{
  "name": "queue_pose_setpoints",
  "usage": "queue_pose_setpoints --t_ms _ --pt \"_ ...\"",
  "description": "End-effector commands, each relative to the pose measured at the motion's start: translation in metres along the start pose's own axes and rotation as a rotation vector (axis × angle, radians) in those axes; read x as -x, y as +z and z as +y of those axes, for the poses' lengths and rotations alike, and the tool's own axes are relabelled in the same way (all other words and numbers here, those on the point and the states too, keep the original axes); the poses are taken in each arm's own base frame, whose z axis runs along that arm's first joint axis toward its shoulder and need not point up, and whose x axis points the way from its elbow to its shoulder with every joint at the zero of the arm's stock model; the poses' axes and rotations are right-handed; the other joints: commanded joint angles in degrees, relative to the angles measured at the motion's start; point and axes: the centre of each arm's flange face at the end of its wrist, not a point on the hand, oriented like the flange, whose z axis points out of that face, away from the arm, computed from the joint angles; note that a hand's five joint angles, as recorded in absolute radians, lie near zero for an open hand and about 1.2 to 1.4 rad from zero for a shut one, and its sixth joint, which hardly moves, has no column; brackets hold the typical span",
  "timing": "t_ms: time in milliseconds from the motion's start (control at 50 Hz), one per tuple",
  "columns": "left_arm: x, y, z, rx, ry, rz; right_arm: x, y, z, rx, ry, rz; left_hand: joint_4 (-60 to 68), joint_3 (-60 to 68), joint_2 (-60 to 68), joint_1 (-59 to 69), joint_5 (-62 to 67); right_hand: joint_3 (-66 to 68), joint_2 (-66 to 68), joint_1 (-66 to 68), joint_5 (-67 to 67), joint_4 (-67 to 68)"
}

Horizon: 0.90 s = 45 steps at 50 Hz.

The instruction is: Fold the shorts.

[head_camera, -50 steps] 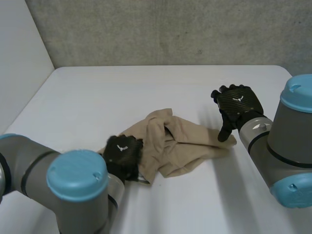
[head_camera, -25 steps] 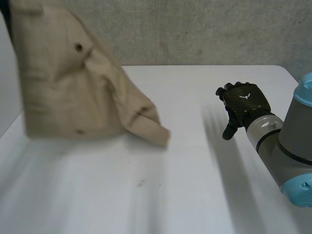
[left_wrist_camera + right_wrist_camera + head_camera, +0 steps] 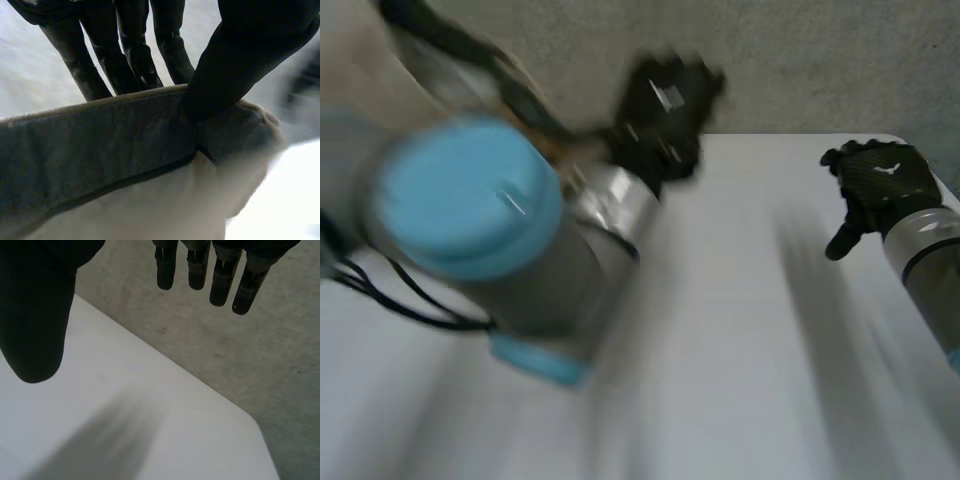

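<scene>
Pinching a hemmed edge of the tan shorts (image 3: 100, 135) between thumb and fingers, the left hand (image 3: 660, 105) holds them high above the tabletop (image 3: 740, 330). The right hand (image 3: 880, 182) hovers relaxed and empty. This looks like the shake-out step; next, the shorts need laying down flat.

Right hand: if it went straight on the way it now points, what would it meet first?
Nothing stands in the way. The right hand, open, points across bare table toward the concrete wall beyond its edge; which comes first, depth leaves unclear.
</scene>
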Motion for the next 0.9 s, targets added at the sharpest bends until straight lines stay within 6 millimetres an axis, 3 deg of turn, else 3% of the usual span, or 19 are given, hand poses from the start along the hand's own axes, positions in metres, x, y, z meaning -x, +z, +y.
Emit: queue_pose_setpoints --t_ms 20,40,60,80,100,140,180,200,220,280,300,360,460,600,780,900 --pt "-0.082 -0.069 0.056 0.208 0.001 0.251 -0.015 0.007 -0.001 -0.008 0.004 0.025 11.27 11.71 11.32 14.17 15.32 -2.16 -2.29 -1.4 -3.52 -3.17" --pt "-0.091 -0.082 0.058 0.225 0.004 0.298 -0.014 0.007 -0.001 -0.011 0.001 0.019 -3.36 -2.92 -3.31 -0.46 0.69 -2.16 -2.29 -1.4 -3.52 -3.17" --pt "-0.097 -0.09 0.056 0.226 0.003 0.332 -0.014 0.007 -0.001 -0.009 -0.002 0.017 -29.16 -28.71 -29.1 -26.25 -25.1 -2.16 -2.29 -1.4 -3.52 -3.17" --pt "-0.098 -0.09 0.056 0.226 0.003 0.333 -0.014 0.007 0.0 -0.007 -0.003 0.016 -29.41 -28.97 -29.36 -26.51 -25.36 -2.16 -2.29 -1.4 -3.52 -3.17" --pt "-0.1 -0.095 0.042 0.196 0.001 0.351 -0.013 0.007 0.001 -0.003 -0.003 0.015 -46.4 -45.96 -46.35 -43.5 -42.35 -2.16 -2.29 -1.4 -3.52 -3.17" --pt "-0.098 -0.094 0.032 0.172 -0.002 0.345 -0.013 0.008 0.003 0.007 -0.001 0.012 -46.41 -45.96 -46.36 -43.5 -42.35 -2.16 -2.29 -1.4 -3.52 -3.17" --pt "-0.084 -0.086 0.004 0.096 -0.007 0.306 -0.012 0.008 0.004 0.011 0.002 0.008 -46.4 -45.96 -46.35 -43.5 -42.35 -2.16 -2.29 -1.4 -3.52 -3.17" --pt "-0.084 -0.086 0.004 0.096 -0.007 0.306 -0.009 0.007 0.006 0.015 0.001 -0.005 -46.4 -45.96 -46.35 -43.5 -42.35 -2.16 -2.29 -1.4 -3.52 -3.17" --pt "-0.059 -0.071 -0.016 0.04 -0.006 0.234 -0.008 0.007 0.006 0.014 0.001 -0.011 -46.57 -46.13 -46.52 -43.67 -42.52 -2.16 -2.29 -1.4 -3.52 -3.17" --pt "-0.032 -0.059 -0.029 0.002 -0.001 0.158 -0.004 0.005 0.008 0.019 -0.008 -0.038 -46.74 -46.3 -46.69 -43.84 -42.69 -2.16 -2.29 -1.4 -3.52 -3.17" --pt "-0.013 -0.052 -0.036 -0.016 0.003 0.11 -0.002 0.004 0.008 0.02 -0.008 -0.045 -46.74 -46.3 -46.69 -43.84 -42.69 -2.16 -2.29 -1.4 -3.52 -3.17" --pt "0.014 -0.046 -0.039 -0.023 0.017 0.041 0.01 -0.003 0.009 0.035 -0.011 -0.099 -46.74 -46.3 -46.69 -43.84 -42.69 -2.16 -2.29 -1.4 -3.52 -3.17" --pt "0.06 -0.042 -0.016 0.063 0.053 -0.065 0.029 -0.016 0.006 0.047 -0.013 -0.182 -46.4 -45.96 -46.35 -43.5 -42.35 -2.16 -2.29 -1.4 -3.52 -3.17" --pt "0.102 -0.057 0.028 0.284 0.072 -0.146 0.066 -0.038 0.008 0.054 -0.022 -0.346 -45.9 -45.46 -45.85 -43.0 -41.85 -2.16 -2.29 -1.4 -3.52 -3.17" --pt "0.127 -0.081 0.052 0.419 0.065 -0.208 0.108 -0.058 0.041 0.151 -0.053 -0.497 -47.08 -46.63 -47.03 -44.18 -43.02 -1.07 -1.2 -0.32 -2.43 -2.08" --pt "0.132 -0.091 0.055 0.441 0.061 -0.232 0.115 -0.06 0.065 0.201 -0.078 -0.485 -48.92 -48.48 -48.87 -46.02 -44.87 8.82 8.69 9.58 7.46 7.81"
